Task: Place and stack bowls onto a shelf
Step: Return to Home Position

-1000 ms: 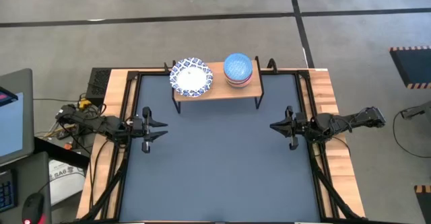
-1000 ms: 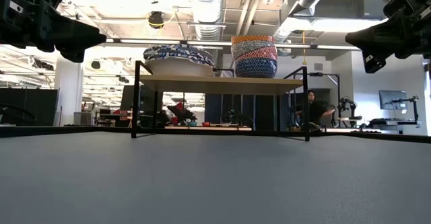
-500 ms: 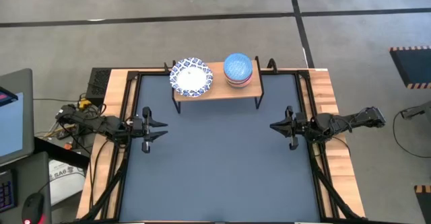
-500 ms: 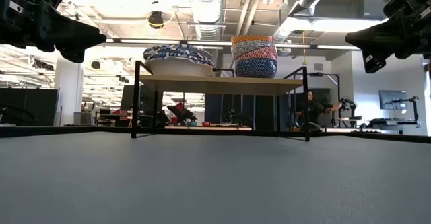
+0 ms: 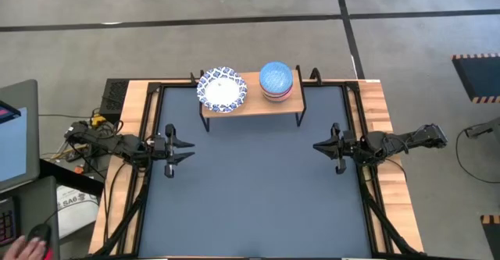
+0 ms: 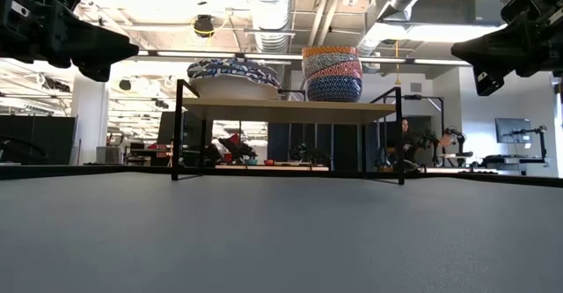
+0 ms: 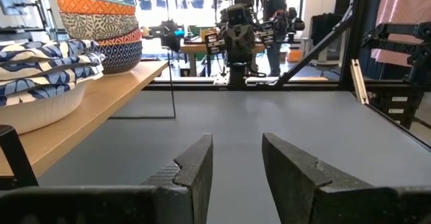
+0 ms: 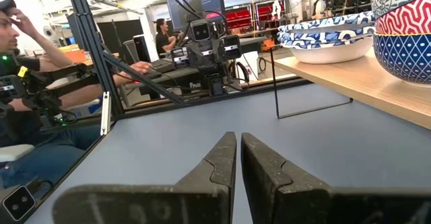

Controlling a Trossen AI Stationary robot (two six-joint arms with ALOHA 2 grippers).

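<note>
From the left, we see our left tool (image 5: 190,147) hanging released at the surface's (image 5: 250,205) edge, white bowls (image 5: 222,90) and the small stack (image 5: 276,81) on the shelf (image 5: 251,105), our right tool (image 5: 316,145) clenched empty opposite, so we judge stacking done: only homing, clear of the shelf.

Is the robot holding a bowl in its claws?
No, the left gripper and right gripper hold nothing; the bowls sit stacked on the shelf.
</note>
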